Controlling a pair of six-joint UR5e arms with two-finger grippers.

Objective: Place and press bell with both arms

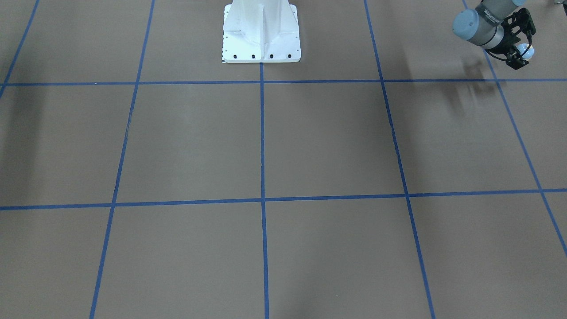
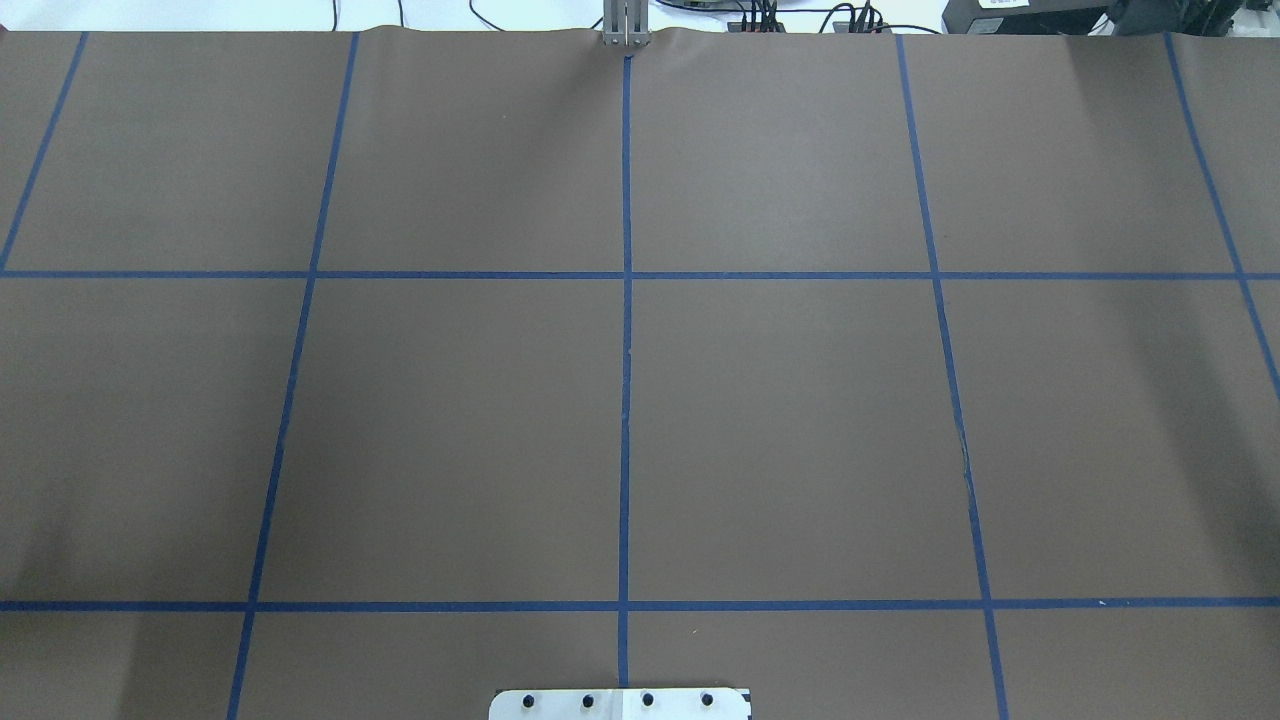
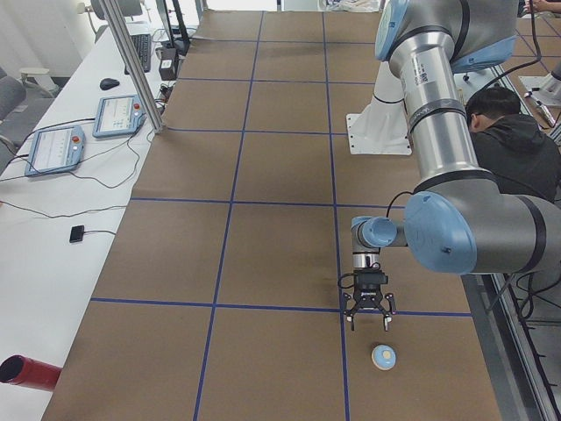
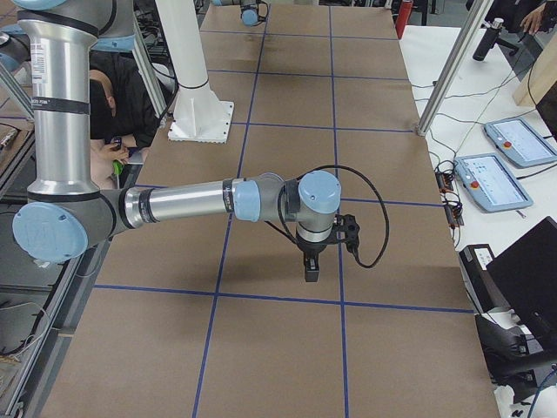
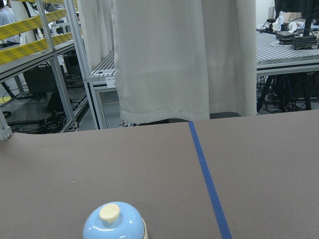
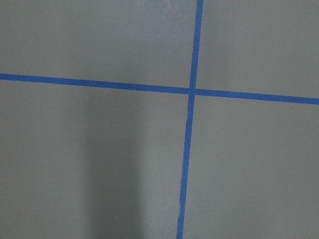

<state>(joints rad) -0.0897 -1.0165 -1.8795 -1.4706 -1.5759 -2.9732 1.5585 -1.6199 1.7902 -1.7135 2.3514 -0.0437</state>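
The bell (image 3: 383, 355), light blue with a cream button, stands upright on the brown table near its end on my left. It also shows low in the left wrist view (image 5: 114, 224) and partly behind the gripper in the front-facing view (image 1: 528, 51). My left gripper (image 3: 370, 323) is tilted well toward level just above the table beside the bell, a little short of it, with its fingers spread and nothing between them; it also shows in the front-facing view (image 1: 517, 62). My right gripper (image 4: 311, 268) points down above a blue tape crossing. It shows only in the exterior right view, so I cannot tell if it is open or shut.
The white bolted pedestal (image 1: 261, 40) stands at the table's robot side. Blue tape lines (image 2: 626, 400) grid the brown surface. A person in black (image 3: 513, 140) sits beside the table. Control tablets (image 3: 118, 114) and a red cylinder (image 3: 26, 373) lie on the white side bench.
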